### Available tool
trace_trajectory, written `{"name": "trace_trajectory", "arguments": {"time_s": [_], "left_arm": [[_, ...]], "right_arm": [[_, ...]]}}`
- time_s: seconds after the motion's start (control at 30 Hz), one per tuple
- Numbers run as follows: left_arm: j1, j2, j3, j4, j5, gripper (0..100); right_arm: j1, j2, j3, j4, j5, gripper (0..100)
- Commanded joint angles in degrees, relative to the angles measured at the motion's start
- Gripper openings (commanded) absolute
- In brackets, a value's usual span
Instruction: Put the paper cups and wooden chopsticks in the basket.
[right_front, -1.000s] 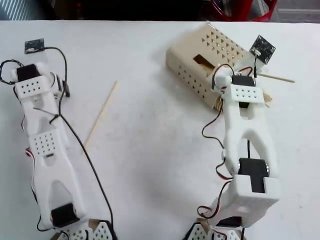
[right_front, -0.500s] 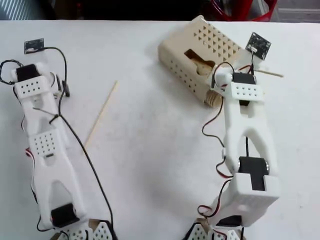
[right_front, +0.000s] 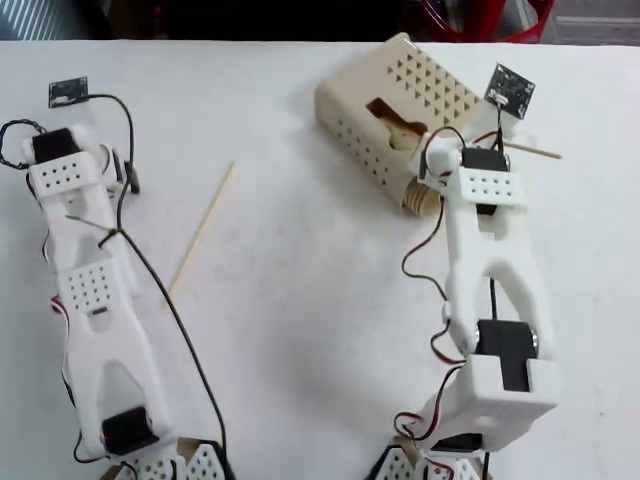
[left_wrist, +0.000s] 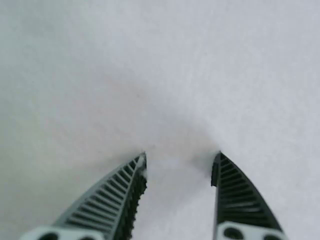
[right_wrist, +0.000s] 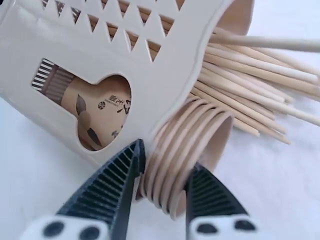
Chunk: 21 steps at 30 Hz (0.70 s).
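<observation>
Paper cups (right_wrist: 192, 145) only halfway into the tipped basket (right_wrist: 100, 60)
Right gripper (right_wrist: 165, 185) pinches the cups at the basket's mouth, with wooden chopsticks (right_wrist: 250, 85) spilling out alongside. One loose chopstick (right_front: 203, 228) waits on the table (right_front: 300, 300). The left gripper (left_wrist: 177, 165) gapes, empty.

The white table (right_front: 310, 330) has a plain, matte top, and its far edge runs straight across the upper part of the high view. Beyond this edge there is a dark strip (right_front: 250, 18), and in it stands a red object (right_front: 445, 28) with a curved outline, perhaps a bucket or a chair, though too little of it is visible to tell. At the far left corner there is a pale blue-grey striped thing (right_front: 35, 20).
</observation>
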<state>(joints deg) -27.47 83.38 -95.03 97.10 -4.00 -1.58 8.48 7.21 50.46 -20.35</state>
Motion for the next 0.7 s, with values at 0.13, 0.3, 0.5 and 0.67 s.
{"name": "trace_trajectory", "arguments": {"time_s": [0.13, 0.3, 0.5, 0.67], "left_arm": [[-0.31, 0.4, -0.79, -1.05, 0.18, 21], [-0.31, 0.4, -0.79, -1.05, 0.18, 21], [-0.31, 0.4, -0.79, -1.14, 0.18, 21], [-0.31, 0.4, -0.79, -1.05, 0.18, 21]], "right_arm": [[-11.38, -9.63, 8.26, 1.01, 6.95, 1.7], [-17.98, -16.22, 13.89, 1.19, 7.65, 1.7], [-20.62, -24.22, 16.35, 5.76, 7.12, 1.7], [-22.73, -29.76, 16.26, 7.87, 5.1, 1.7]]}}
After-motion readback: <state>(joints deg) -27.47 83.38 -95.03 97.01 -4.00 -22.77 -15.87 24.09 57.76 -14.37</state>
